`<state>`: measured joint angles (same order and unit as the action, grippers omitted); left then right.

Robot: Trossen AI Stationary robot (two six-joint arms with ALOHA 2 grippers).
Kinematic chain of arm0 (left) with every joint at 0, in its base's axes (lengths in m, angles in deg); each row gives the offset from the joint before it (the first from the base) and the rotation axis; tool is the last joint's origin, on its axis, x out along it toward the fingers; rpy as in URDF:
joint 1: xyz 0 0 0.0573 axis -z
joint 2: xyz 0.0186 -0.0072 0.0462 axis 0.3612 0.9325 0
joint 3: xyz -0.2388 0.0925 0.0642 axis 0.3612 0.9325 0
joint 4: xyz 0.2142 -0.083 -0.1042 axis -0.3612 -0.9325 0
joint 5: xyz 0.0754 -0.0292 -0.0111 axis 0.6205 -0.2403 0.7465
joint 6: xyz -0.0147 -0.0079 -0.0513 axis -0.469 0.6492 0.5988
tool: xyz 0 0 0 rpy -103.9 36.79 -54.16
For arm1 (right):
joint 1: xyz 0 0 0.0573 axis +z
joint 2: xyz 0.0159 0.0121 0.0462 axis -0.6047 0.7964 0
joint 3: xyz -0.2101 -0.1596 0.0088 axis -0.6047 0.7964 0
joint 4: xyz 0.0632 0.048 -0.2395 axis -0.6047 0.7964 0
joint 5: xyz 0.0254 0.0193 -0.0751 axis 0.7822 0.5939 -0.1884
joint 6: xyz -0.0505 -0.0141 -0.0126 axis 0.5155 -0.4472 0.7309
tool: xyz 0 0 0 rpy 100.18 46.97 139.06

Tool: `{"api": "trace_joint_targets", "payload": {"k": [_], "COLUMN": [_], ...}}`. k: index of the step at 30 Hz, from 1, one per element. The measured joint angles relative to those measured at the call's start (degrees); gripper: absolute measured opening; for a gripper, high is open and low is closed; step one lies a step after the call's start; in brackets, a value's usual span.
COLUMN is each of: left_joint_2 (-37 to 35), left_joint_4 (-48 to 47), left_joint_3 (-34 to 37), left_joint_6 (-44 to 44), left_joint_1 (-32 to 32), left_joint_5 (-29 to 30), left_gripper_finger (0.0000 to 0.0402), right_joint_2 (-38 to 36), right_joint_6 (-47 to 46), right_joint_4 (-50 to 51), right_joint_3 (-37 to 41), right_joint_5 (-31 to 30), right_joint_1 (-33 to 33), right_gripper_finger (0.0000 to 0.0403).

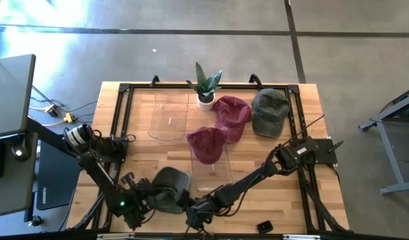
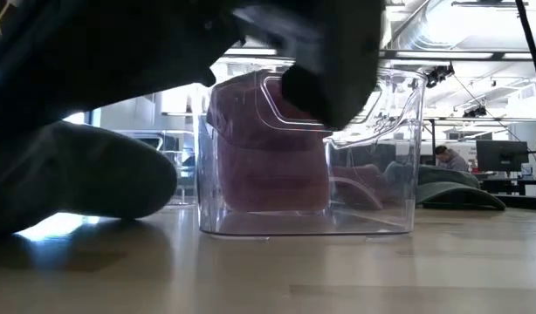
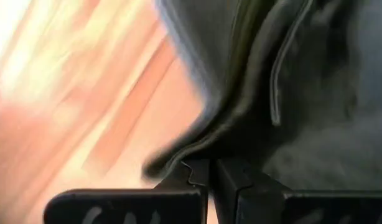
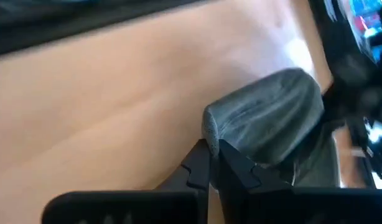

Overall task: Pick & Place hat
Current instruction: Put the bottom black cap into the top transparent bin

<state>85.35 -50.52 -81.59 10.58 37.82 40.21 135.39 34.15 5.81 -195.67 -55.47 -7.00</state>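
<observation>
A dark grey hat (image 1: 170, 189) is held just above the wooden table near its front left; the low view shows it as a low mound (image 2: 85, 179). My left gripper (image 1: 148, 201) is shut at its left edge and my right gripper (image 1: 193, 212) is shut at its near right edge. One maroon hat (image 1: 206, 143) sits in a clear container (image 2: 386, 157). A second maroon hat (image 1: 232, 117) and a green hat (image 1: 270, 111) lie farther back. My left gripper pinches a dark rim edge of the grey hat (image 3: 194, 149) between its two shut fingers, coming steeply from above. The hat is held up off the table. One layer or several, I cannot tell. My right gripper pinches the rounded edge of the grey hat (image 4: 211, 127) at its fingertips, slanting down from the table's right. That end curls up above the wood while the remainder of the hat is off the table too.
A potted plant (image 1: 206, 87) stands at the far middle beside a second clear container (image 1: 170, 117). A small black object (image 1: 264, 227) lies at the front edge. A black frame (image 1: 122, 107) borders the tabletop.
</observation>
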Motion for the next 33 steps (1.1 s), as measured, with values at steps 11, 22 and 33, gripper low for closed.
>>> {"api": "trace_joint_targets", "payload": {"k": [11, 22, 33], "left_joint_2": [-0.3, 2.7, 13.6], "left_joint_4": [-6.8, 19.3, 19.6], "left_joint_3": [-19.6, -12.7, -13.2], "left_joint_6": [-26.9, -64.6, -73.9], "left_joint_1": [5.6, 6.5, 4.7], "left_joint_5": [14.1, 19.3, 24.1], "left_gripper_finger": [0.0001, 0.0137, 0.0237], "right_joint_2": [-0.1, -0.1, -1.1], "right_joint_6": [-3.8, -4.2, -8.4], "right_joint_4": [0.0, 0.0, 0.0], "right_joint_3": [0.0, 0.0, 0.0], "right_joint_5": [0.2, 0.4, 0.6], "right_joint_1": [-0.7, -0.7, -0.7], "right_gripper_finger": [0.0014, 0.0021, 0.0012]}}
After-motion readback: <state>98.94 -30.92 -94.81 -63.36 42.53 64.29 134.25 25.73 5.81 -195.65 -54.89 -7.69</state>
